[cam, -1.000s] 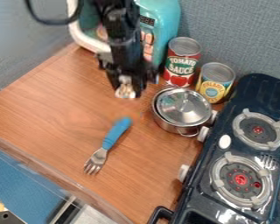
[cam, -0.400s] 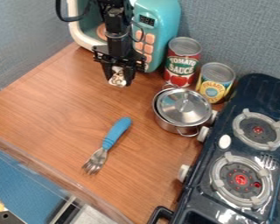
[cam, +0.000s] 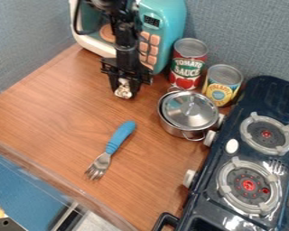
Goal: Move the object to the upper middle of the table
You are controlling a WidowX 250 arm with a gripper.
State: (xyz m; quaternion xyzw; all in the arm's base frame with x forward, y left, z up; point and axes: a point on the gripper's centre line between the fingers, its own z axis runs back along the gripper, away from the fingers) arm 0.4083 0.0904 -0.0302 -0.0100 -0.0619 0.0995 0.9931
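Observation:
The black gripper (cam: 124, 89) hangs over the upper middle of the wooden table (cam: 56, 108), in front of the toy microwave. It is shut on a small whitish, brown-patterned object (cam: 123, 90), held between its fingertips. Whether the object's underside touches the wood cannot be told.
A teal toy microwave (cam: 165, 27) stands behind the gripper. To its right are a tomato sauce can (cam: 188, 65), a yellow-labelled can (cam: 221, 85) and a lidded metal pot (cam: 189, 111). A blue-handled fork (cam: 119, 137) lies nearer the front; a dark stove (cam: 231, 180) occupies the right.
Over the last second the gripper, with the object in it, went up and left in the view, then came slightly down. The fork, pot and cans have stayed put.

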